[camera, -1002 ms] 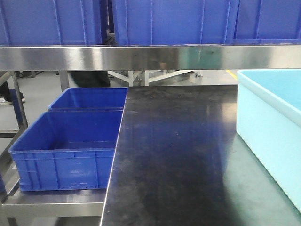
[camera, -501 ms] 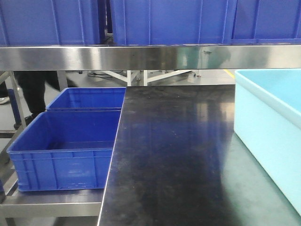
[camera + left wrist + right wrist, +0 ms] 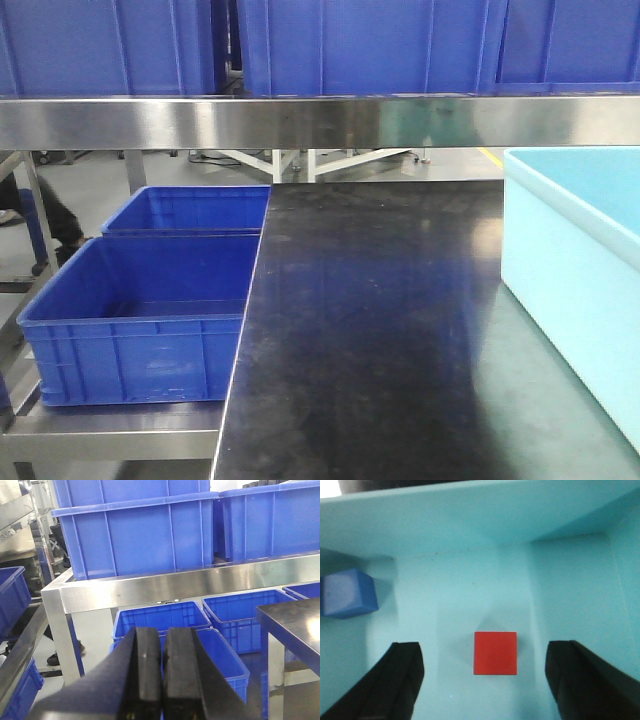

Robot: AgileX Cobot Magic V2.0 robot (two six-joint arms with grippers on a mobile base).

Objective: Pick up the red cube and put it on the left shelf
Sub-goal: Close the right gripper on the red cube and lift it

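Observation:
The red cube (image 3: 495, 653) lies flat on the floor of the light cyan bin (image 3: 470, 525) in the right wrist view. My right gripper (image 3: 485, 649) hangs over it, open, one dark finger (image 3: 395, 680) on each side and both apart from the cube. The left gripper (image 3: 162, 672) is shut with nothing between its pads and looks toward a steel rack. In the front view the left shelf (image 3: 110, 432) is a low steel ledge beside the black table (image 3: 370, 330). Neither gripper nor the cube shows there.
A blue cube (image 3: 347, 592) sits at the left wall of the cyan bin (image 3: 580, 270). Two blue crates (image 3: 140, 320) stand on the low left shelf. A steel beam (image 3: 320, 122) carrying large blue bins (image 3: 370, 45) crosses overhead. More blue crates (image 3: 165, 625) sit under the steel rack (image 3: 150, 586).
The front view shifted slightly sideways and back. A person's dark legs behind the left shelf moved to the far left edge. No gripper or cube shows in those frames.

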